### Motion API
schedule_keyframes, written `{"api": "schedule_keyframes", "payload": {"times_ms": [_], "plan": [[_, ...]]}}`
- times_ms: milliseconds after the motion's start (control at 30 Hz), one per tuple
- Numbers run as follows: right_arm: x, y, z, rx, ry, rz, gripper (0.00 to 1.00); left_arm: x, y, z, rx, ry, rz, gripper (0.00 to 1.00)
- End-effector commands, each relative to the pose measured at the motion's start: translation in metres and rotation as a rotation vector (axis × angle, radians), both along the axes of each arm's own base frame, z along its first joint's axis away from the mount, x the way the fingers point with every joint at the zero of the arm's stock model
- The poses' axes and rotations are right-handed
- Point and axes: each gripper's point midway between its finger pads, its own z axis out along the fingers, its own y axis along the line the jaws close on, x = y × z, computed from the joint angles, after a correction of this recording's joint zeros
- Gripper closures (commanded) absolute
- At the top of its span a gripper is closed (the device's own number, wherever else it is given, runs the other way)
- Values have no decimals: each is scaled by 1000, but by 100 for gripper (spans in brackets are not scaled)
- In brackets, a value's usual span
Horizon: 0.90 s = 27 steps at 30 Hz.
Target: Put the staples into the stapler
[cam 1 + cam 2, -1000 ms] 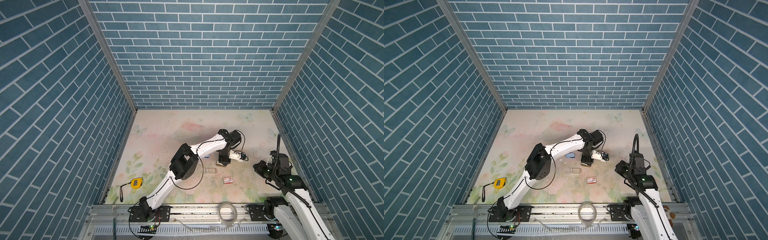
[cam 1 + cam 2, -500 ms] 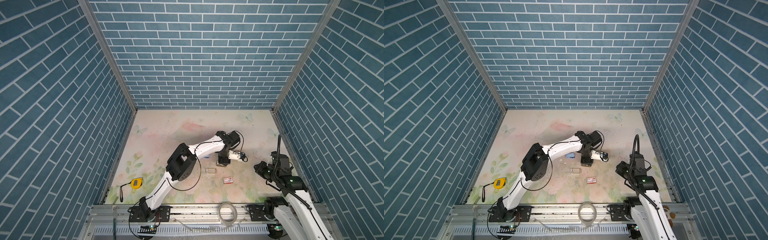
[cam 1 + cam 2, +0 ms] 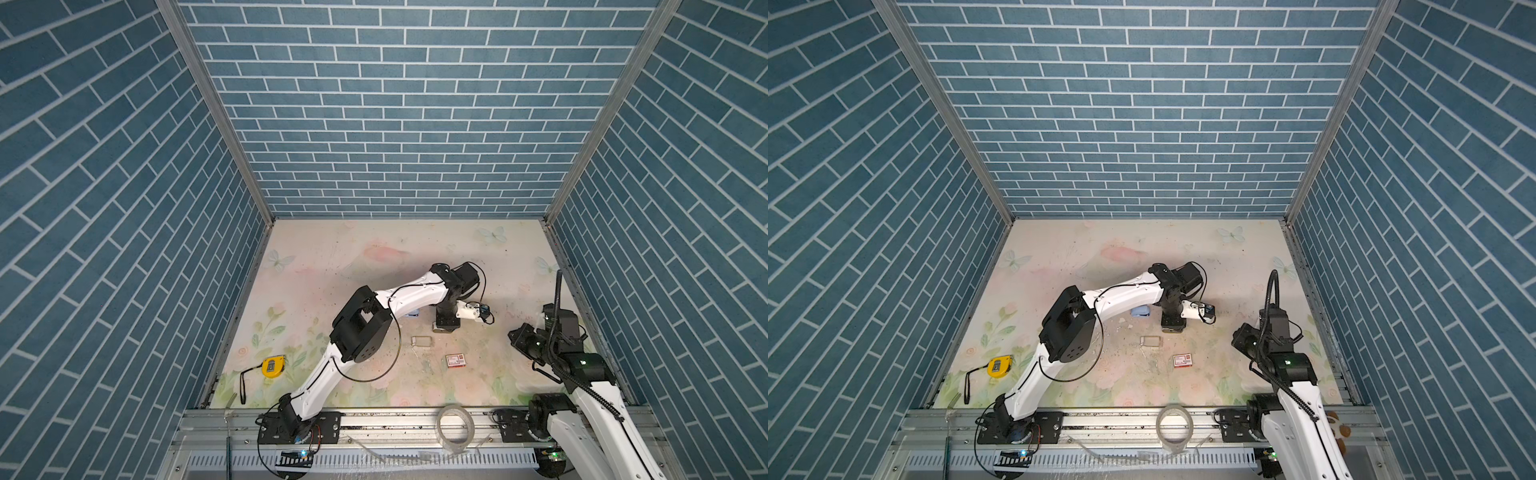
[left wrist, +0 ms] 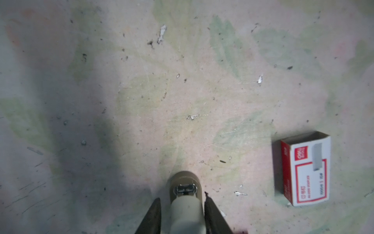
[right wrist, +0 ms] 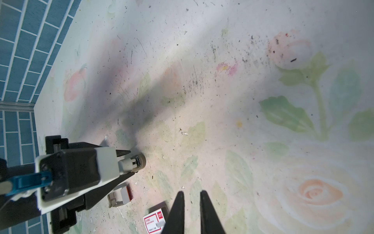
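We list: beige plastic stapler [image 4: 185, 180], straddled by the left gripper [image 4: 182, 196] with fingers slightly parted, likely for steadying; right gripper [image 5: 191, 192] nearly closed, empty, parked aside.

The stapler [image 4: 185, 199] stands near the middle of the surface [image 3: 374, 257], between the left tool's [image 4: 182, 216] fingers. Toward the front edge lies a clear case [image 3: 422, 341], with the box [image 3: 456, 360] to its right. A tape measure [image 3: 273, 366] lies near the front left corner. The right tool [image 5: 192, 212] hangs by the right edge.
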Motion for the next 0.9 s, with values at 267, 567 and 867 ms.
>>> {"api": "schedule_keyframes", "payload": {"times_ms": [267, 567, 867], "plan": [[0, -6, 7, -12, -2, -40, 76, -3, 0, 28, -47, -9, -10, 40], [23, -16, 32, -77, -135, -58, 47, 5, 6, 63, -136, -21, 48, 26], [65, -38, 68, -268, -327, -79, 1, 43, 60, 135, -322, -49, 281, 0]]}}
